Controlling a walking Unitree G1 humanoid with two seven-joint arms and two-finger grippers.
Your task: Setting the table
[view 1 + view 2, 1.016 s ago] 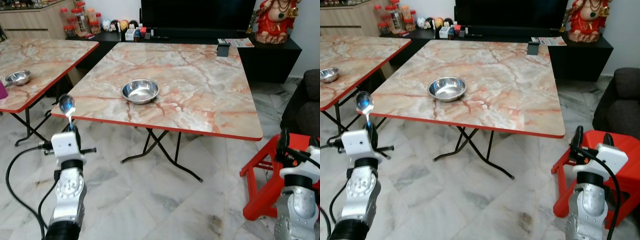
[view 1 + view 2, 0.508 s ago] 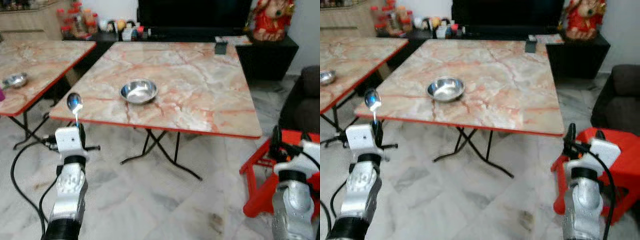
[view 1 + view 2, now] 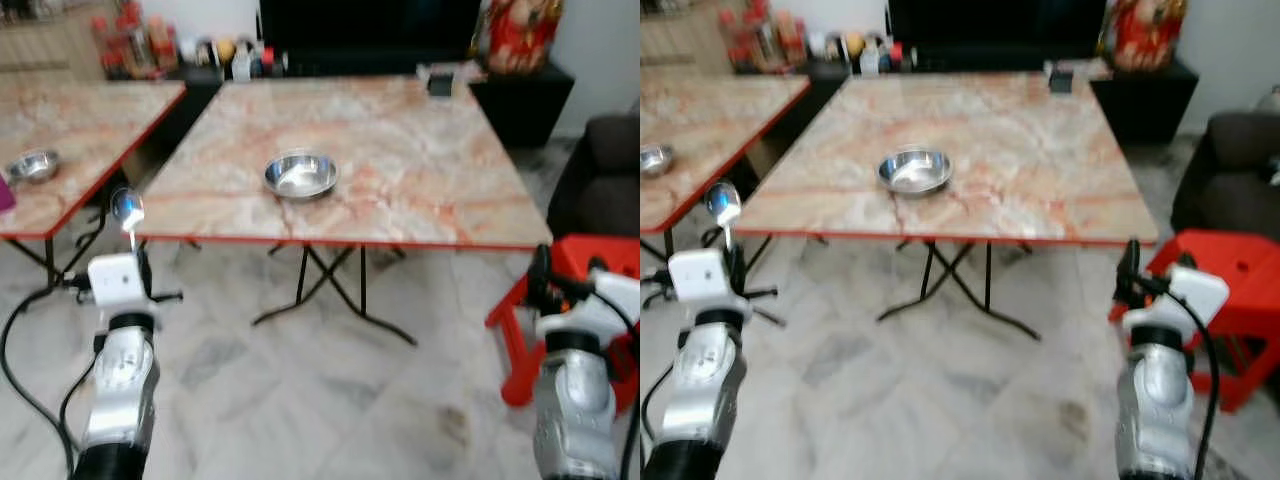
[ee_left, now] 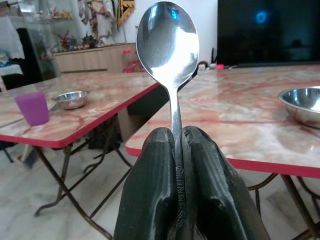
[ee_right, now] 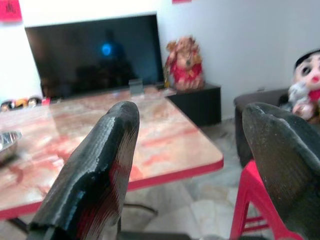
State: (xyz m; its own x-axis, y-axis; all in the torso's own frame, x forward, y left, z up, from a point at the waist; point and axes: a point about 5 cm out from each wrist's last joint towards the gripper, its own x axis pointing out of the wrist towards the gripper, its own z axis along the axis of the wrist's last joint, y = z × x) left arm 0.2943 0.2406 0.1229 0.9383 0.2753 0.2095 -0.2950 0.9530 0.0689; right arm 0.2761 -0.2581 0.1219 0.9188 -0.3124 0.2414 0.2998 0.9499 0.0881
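Observation:
My left gripper point(image 3: 135, 262) is shut on the handle of a metal spoon point(image 4: 168, 45), holding it upright with the bowl up point(image 3: 127, 208), above and in front of the near left corner of the marble table point(image 3: 420, 190). A steel bowl point(image 3: 300, 175) sits on that table toward its near left. My right gripper point(image 3: 565, 282) stands open and holds nothing, beyond the table's right corner by a red stool point(image 3: 600, 265).
A second marble table point(image 3: 70, 140) stands to the left with a small steel bowl point(image 3: 33, 166) and a purple cup point(image 4: 32, 107). A dark TV cabinet point(image 3: 360, 60) with jars and a red figurine lies behind. A dark sofa point(image 3: 610, 170) is at right.
The camera has shifted and blurred, with the table seen from farther back. The left gripper keeps the spoon upright; the right gripper stays open.

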